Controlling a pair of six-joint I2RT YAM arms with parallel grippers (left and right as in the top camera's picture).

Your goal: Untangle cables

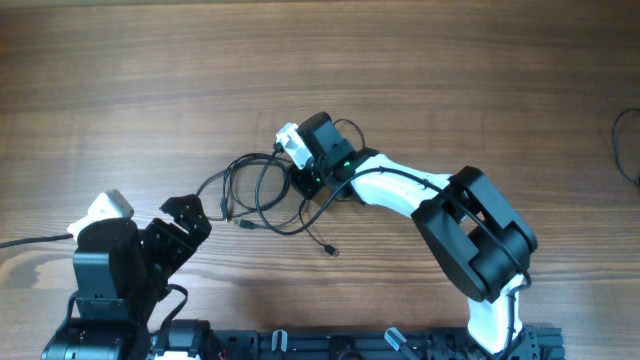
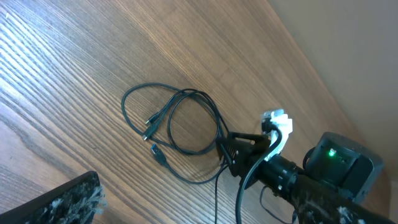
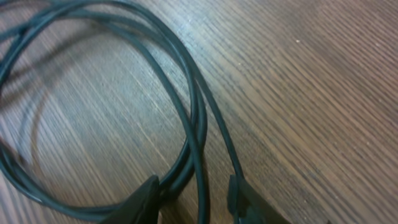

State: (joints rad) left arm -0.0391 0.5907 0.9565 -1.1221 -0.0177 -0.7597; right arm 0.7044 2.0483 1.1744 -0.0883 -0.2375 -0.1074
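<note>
The right gripper [image 3: 196, 204] is partly spread. 2 strands of the cables [image 3: 196, 124] run between its fingers [image 3: 144, 200]; one lies against the right finger and none is pinched. The tips sit low over the wood at the right side of the tangle. A green light [image 2: 329, 152] glows on this arm's wrist.

The left gripper [image 1: 195, 216] is spread wide and holds nothing. It hovers just left of the tangle, near the outermost loop but apart from it.

The cables lie flat near the table's [image 1: 450, 60] middle as several overlapping loops. 2 plugs [image 2: 150, 124] rest inside the left loop, and 1 loose end [image 1: 330, 250] trails toward the base rail [image 1: 350, 345].

Bare wood spreads across the far half of the table and to both sides of the tangle. In the left wrist view, the table's far edge runs diagonally behind the right arm. Another cord [image 1: 625, 150] loops at the right border of the overhead view, well apart.
</note>
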